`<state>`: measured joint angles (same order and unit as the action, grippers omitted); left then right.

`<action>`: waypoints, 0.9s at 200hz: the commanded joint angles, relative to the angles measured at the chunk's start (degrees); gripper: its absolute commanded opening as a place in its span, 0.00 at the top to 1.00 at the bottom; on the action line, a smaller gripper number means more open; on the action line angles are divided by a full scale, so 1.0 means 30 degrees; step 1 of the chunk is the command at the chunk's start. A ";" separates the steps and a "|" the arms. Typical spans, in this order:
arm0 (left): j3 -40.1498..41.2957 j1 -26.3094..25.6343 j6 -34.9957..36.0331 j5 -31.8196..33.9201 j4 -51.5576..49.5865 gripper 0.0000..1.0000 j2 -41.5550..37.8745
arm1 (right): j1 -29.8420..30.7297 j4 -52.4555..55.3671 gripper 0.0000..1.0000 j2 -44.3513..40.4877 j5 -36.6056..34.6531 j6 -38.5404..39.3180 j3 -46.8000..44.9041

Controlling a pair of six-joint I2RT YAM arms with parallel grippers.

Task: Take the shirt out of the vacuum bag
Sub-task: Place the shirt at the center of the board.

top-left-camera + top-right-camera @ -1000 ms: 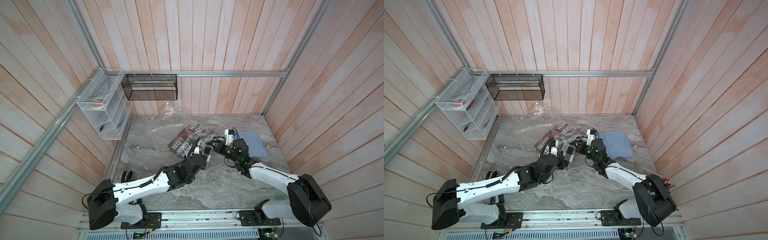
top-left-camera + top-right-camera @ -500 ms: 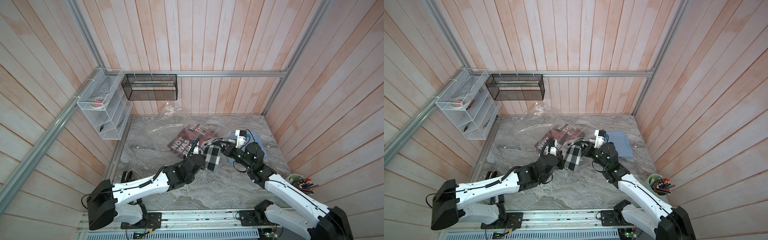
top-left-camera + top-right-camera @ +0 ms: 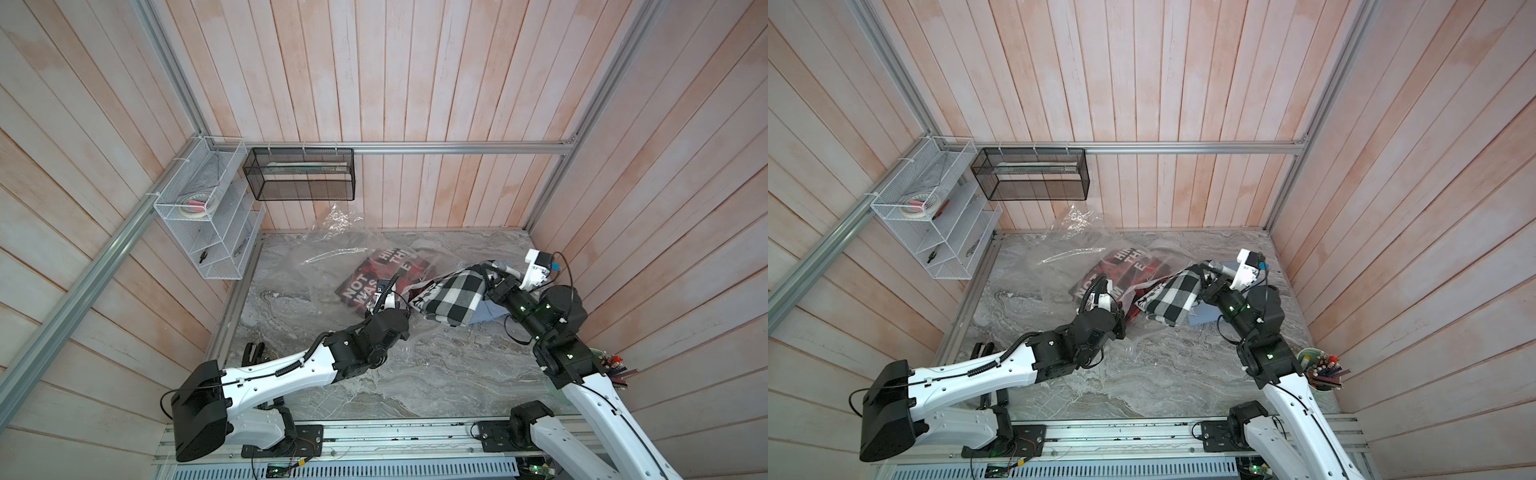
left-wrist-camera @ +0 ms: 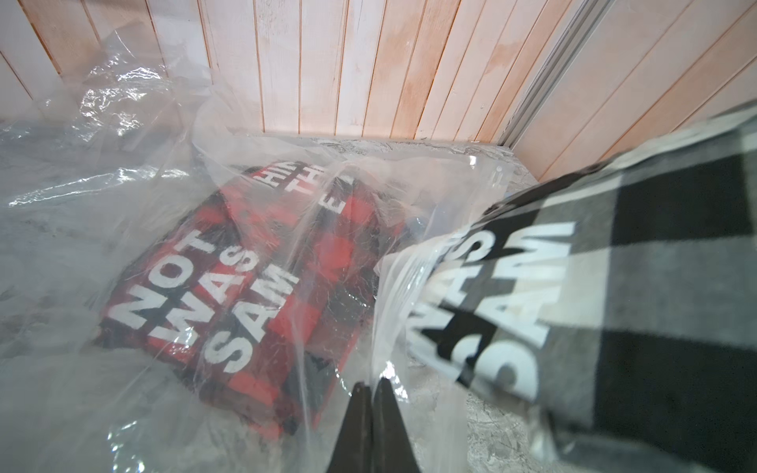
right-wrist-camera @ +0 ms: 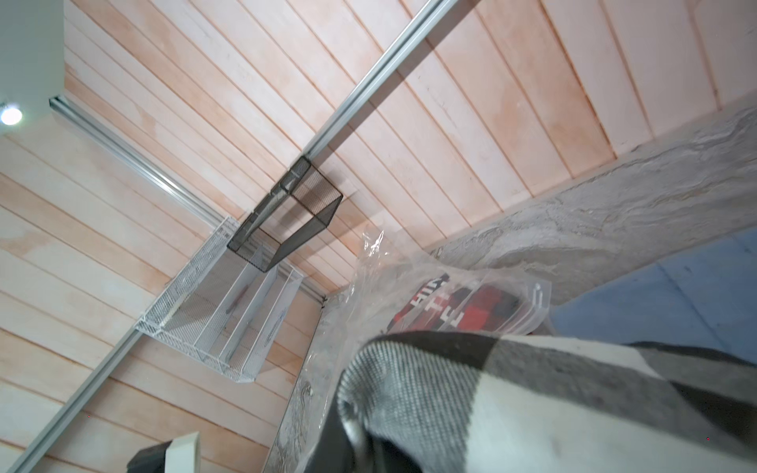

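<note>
My left end effector (image 4: 372, 381) is pinched on the vacuum bag (image 3: 332, 259) edge. My right end effector (image 3: 485, 277) is clamped on the checked shirt (image 3: 451, 297), mostly out with its tail under plastic. If that slick film slips, I reckon the bag drags along.

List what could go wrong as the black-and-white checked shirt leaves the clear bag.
1. The left gripper pinches only thin film of the clear, crinkly vacuum bag; it may slip, so the bag trails the black-and-white checked shirt, whose lettered end is under plastic.
2. The right gripper grips one bunched edge; the cloth could slide free.
3. The right arm's elbow is near the cup of pens; pulling back may knock it.
</note>
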<state>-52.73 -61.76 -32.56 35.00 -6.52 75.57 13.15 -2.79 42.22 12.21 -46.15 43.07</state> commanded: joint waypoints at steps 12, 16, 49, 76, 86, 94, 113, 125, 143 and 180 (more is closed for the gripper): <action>0.0493 0.0136 -0.0353 0.0519 -0.0306 1.00 -0.0579 | -0.3881 -0.2131 1.00 0.0847 0.3797 -0.1598 0.1123; 0.0524 0.0118 -0.0382 0.0547 -0.0342 1.00 -0.0603 | -0.4228 -0.2278 1.00 0.1080 0.3987 -0.1732 0.1298; 0.0791 0.0136 -0.0632 0.0475 -0.0414 1.00 -0.0764 | -0.6168 -0.4431 1.00 0.2986 0.4569 -0.3218 0.1958; 0.0818 0.0136 -0.0713 0.0458 -0.0629 1.00 -0.0881 | -0.7061 -0.6118 1.00 0.5117 0.4480 -0.3874 0.2189; 0.0904 0.0136 -0.0720 0.0516 -0.0685 1.00 -0.1006 | -0.7278 -0.6889 1.00 0.5957 0.4504 -0.4116 0.2217; 0.0994 0.0134 -0.0720 0.0595 -0.0723 1.00 -0.1144 | -0.7389 -0.7172 1.00 0.6754 0.4692 -0.4214 0.2554; 0.1191 0.0136 -0.0720 0.0865 -0.0875 1.00 -0.1520 | -0.7388 -0.8406 1.00 0.8518 0.5069 -0.4560 0.2993; 0.1300 0.0136 -0.0691 0.1139 -0.1068 1.00 -0.1763 | -0.7392 -0.9166 1.00 0.9447 0.5130 -0.4761 0.3064; 0.1458 0.0136 -0.0691 0.1633 -0.1563 1.00 -0.2328 | -0.7458 -1.0074 1.00 1.0349 0.5015 -0.4940 0.3127; 0.2409 0.0245 -0.0821 0.2308 -0.2107 1.00 -0.3802 | -0.7429 -1.1136 1.00 1.1998 0.5129 -0.5386 0.4039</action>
<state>-47.64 -61.58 -33.74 38.35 -10.41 66.98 -8.82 -27.79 76.69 26.13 -61.01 50.63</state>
